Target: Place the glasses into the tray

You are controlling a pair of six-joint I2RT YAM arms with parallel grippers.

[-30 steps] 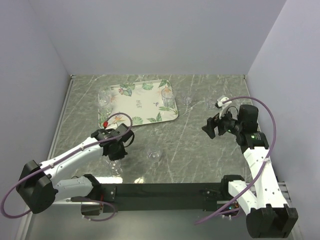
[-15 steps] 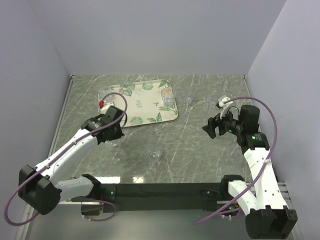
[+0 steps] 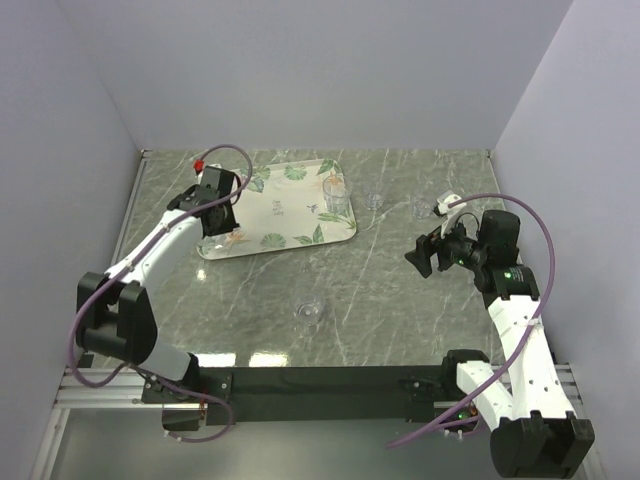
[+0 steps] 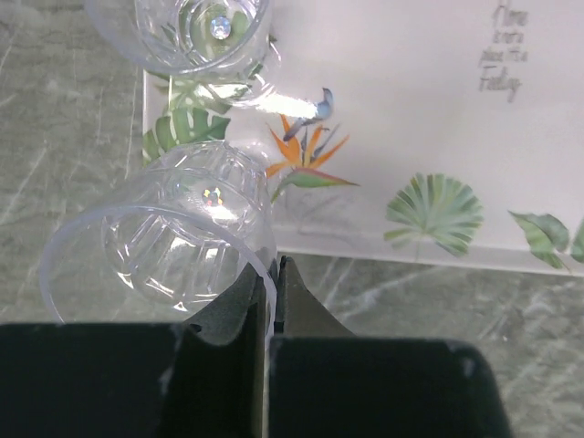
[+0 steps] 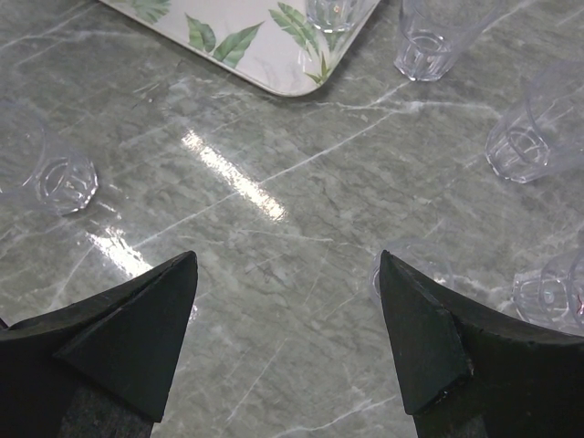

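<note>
Partly stocked: tray (image 3: 285, 215) held few glasses (image 3: 336, 196); left gripper (image 4: 269, 278) pinched another tumbler (image 4: 164, 237) at its left edge; right gripper (image 5: 287, 265) gaped empty; several stood outside.

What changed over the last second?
The left hand, shut on a glass by its rim, carried it from the table's near side away to the tray's left end. The right hand, the middle glass and the tray stayed put.

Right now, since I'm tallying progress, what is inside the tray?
The tray holds one clear glass at its right end and one glass at its left end. The left gripper, shut on another glass, hides part of that end.
</note>
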